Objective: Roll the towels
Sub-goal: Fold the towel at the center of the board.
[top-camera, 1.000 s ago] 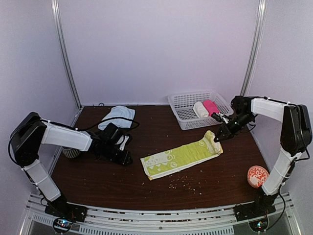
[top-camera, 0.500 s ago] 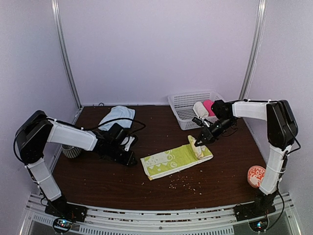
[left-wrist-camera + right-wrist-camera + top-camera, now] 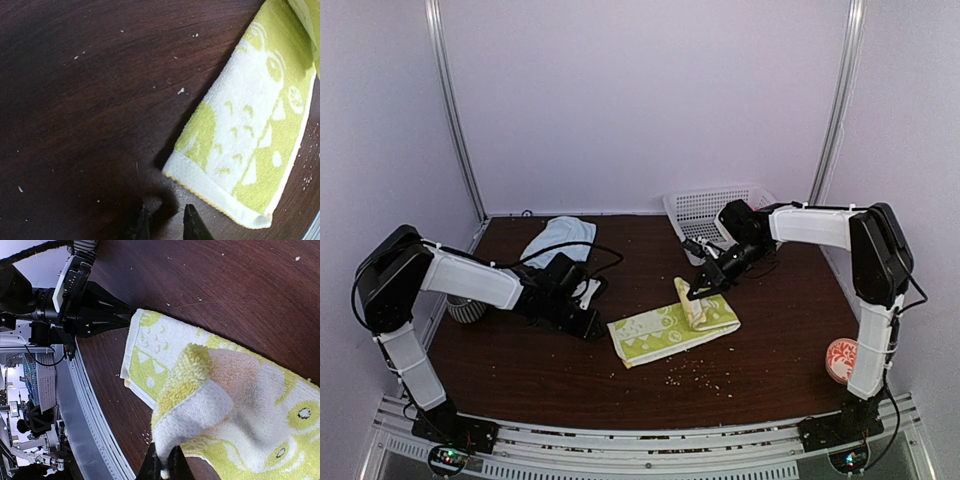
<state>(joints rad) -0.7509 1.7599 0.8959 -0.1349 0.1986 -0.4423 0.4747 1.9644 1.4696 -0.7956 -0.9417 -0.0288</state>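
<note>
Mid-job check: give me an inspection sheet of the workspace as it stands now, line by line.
Surface: dark wooden table; pale crumbs scattered in front of the patterned towel.
Job's things: yellow-green patterned towel lies flat, its right end lifted and folded over; pale blue towel crumpled at back left.
Clutter: white basket at back right, contents hidden by the right arm; small cup at left; orange patterned round object at right.
Hands: left hand slightly open, empty, beside the towel's corner; right hand shut on the folded end.
Cables: black cable loops from the left arm beside the pale blue towel.
Surroundings: plain pale walls, metal posts.
</note>
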